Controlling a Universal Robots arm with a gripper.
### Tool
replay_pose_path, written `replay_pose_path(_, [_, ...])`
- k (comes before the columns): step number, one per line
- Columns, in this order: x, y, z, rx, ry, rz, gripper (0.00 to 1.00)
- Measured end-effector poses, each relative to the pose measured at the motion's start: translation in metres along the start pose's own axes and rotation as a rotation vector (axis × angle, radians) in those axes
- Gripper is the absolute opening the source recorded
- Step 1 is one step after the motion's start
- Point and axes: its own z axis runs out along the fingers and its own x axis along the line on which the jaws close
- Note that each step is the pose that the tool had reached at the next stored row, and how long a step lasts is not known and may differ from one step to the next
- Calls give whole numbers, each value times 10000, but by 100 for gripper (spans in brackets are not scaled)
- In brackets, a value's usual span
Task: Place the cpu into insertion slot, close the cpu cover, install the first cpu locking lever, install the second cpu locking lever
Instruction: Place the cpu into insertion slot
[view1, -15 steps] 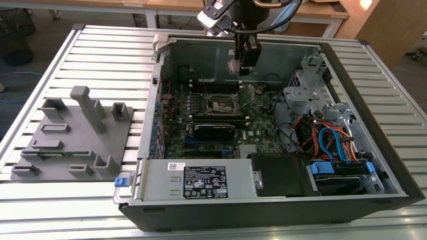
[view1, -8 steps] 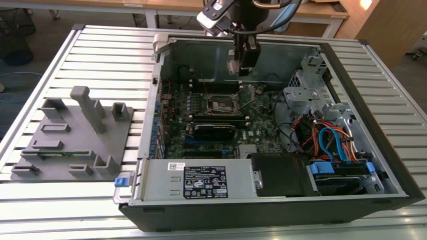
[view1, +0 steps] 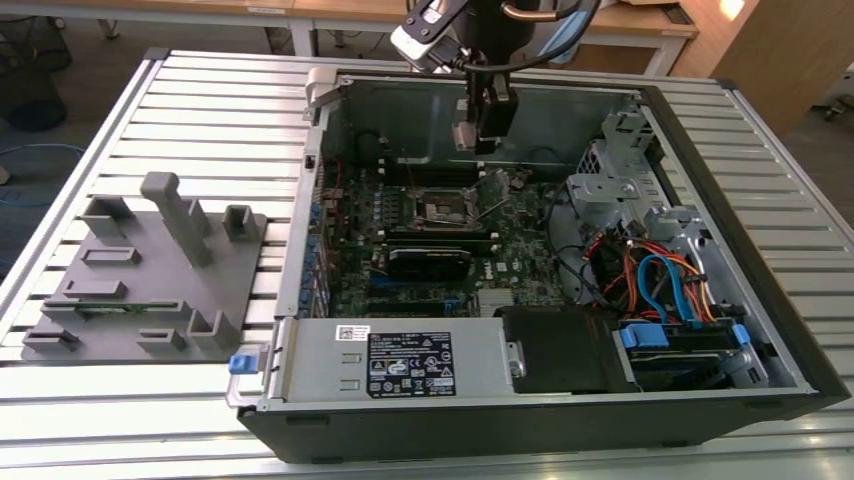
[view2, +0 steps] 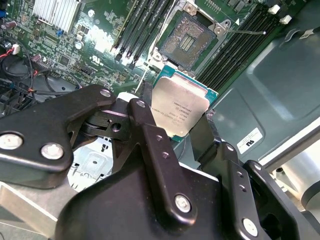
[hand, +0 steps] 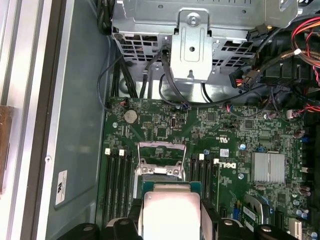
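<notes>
**CPU placement: chip in grasp, slot open, not yet seated**

The open computer case (view1: 400, 415) lies on the slatted bench (view1: 200, 110) with its motherboard (view1: 514, 270) facing up. The arm's pincer (view1: 483, 125) hangs over the board inside the case. It pinches the cpu (view2: 179, 107) by two opposite edges, metal top toward the wrist.

The insertion slot (view2: 187, 40) lies bare with its contact field exposed. The cpu cover (hand: 160, 171) appears swung up clear of it, and one thin locking lever (view2: 245, 33) stands released. The chip is above the board, close to the slot and not seated.

Recommendation: square the chip's edges to the slot's rim, keep it level, lower it straight and release without pressing. Any tilt or sideways drag is likely to damage the contacts.
</notes>
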Motion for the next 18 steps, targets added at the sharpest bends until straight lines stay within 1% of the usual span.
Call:
replay_pose_path(11, [0, -1, 3, -1, 1, 2, 54])
replay_pose_path(14, [0, -3, 31, 5, 4, 4, 54])
replay_pose_path(16, [-1, -5, 62, 38, 4, 4, 54])
replay_pose_path(18, [-1, -7, 84, 130, 8, 7, 54])
